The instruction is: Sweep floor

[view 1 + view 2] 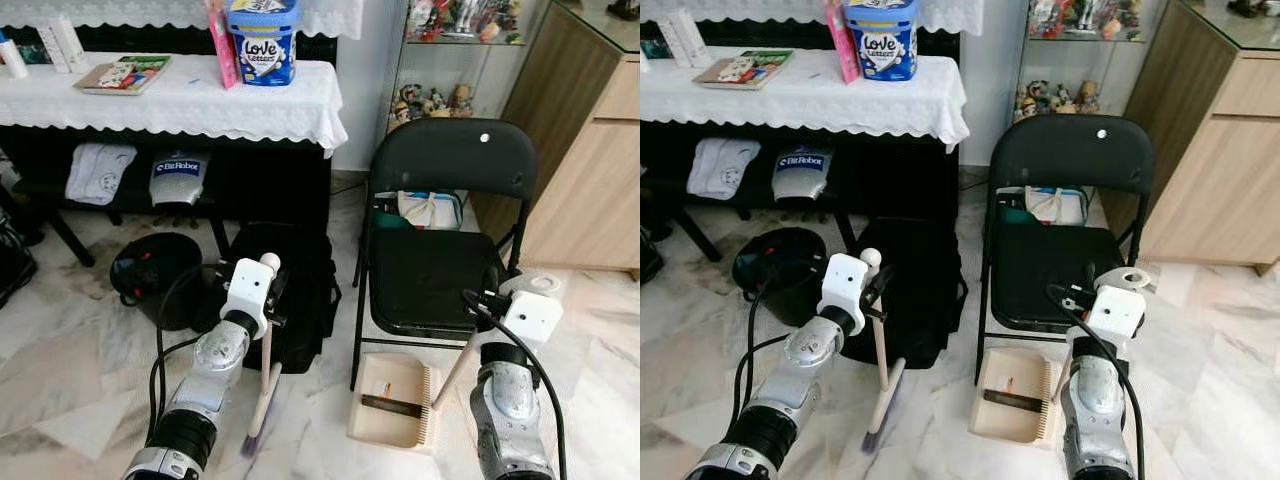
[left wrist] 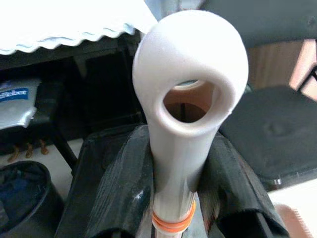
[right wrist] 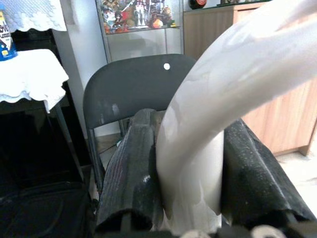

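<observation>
A small broom [image 1: 264,372] with a cream handle stands nearly upright on the marble floor, its dark bristles [image 1: 248,440] touching the tiles. My left gripper [image 1: 270,297] is shut on the handle just below its looped top [image 2: 190,74], one black finger [image 2: 116,191] on each side. A beige dustpan [image 1: 385,385] lies flat on the floor in front of the chair, with a dark comb strip and a small brown scrap inside. Its pale handle [image 3: 208,144] rises to my right gripper [image 1: 490,303], which is shut on it.
A black folding chair [image 1: 440,270] stands right behind the dustpan. A black bag [image 1: 300,290] and a black bin [image 1: 150,275] sit behind the broom, in front of a table with a white cloth [image 1: 200,100]. At the right stands a wooden cabinet [image 1: 590,180].
</observation>
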Available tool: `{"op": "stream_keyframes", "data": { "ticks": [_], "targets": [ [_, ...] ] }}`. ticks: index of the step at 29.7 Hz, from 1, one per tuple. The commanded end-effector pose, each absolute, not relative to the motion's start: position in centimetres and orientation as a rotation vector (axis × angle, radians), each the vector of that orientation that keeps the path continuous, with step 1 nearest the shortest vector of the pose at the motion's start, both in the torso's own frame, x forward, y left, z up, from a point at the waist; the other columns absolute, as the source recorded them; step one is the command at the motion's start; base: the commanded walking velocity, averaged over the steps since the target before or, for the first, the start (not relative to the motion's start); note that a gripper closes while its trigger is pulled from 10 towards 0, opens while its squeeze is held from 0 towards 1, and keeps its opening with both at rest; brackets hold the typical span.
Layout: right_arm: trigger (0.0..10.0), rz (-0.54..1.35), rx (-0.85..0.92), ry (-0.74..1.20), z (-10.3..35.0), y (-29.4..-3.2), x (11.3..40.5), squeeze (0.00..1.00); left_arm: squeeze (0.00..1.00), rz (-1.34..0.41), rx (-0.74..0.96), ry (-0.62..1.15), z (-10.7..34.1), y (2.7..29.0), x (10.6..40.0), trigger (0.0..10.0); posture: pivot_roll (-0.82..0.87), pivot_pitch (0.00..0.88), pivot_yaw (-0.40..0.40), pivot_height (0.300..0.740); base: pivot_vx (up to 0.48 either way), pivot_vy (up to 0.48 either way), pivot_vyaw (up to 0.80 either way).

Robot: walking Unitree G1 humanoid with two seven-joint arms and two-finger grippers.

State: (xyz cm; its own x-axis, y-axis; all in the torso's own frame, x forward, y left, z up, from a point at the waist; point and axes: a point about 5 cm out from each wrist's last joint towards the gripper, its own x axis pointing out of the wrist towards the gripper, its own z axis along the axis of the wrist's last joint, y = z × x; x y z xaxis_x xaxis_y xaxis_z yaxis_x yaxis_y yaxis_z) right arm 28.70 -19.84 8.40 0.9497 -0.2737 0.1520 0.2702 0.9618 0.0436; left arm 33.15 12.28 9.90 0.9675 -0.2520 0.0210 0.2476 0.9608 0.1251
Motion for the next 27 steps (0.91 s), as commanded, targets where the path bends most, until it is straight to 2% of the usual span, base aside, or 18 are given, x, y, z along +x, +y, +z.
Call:
{"op": "stream_keyframes", "data": {
  "ticks": [1,8,18,27],
  "targets": [
    [10.0,-0.212,0.135,-0.245,10.3,-17.7,29.5,0.0,0.0,-0.234,0.102,-0.189,13.2,12.2,33.9,10.0,-0.08,0.0,0.042,0.74,0.0,0.0,0.0],
    [10.0,-0.213,0.129,-0.237,10.1,-17.3,29.4,0.0,0.0,-0.2,0.198,-0.192,12.4,13.6,33.3,10.0,-0.08,0.0,0.061,0.74,0.0,0.0,0.0],
    [10.0,-0.199,0.116,-0.232,9.8,-16.7,29.0,0.0,0.0,-0.077,0.207,-0.142,10.8,16.5,32.2,10.0,-0.08,0.0,0.067,0.74,0.0,0.0,0.0],
    [10.0,-0.205,0.093,-0.228,9.6,-16.4,28.3,0.0,0.0,-0.068,0.178,-0.159,10.8,16.2,31.5,10.0,-0.08,0.0,0.062,0.74,0.0,0.0,0.0]
  ]
}}
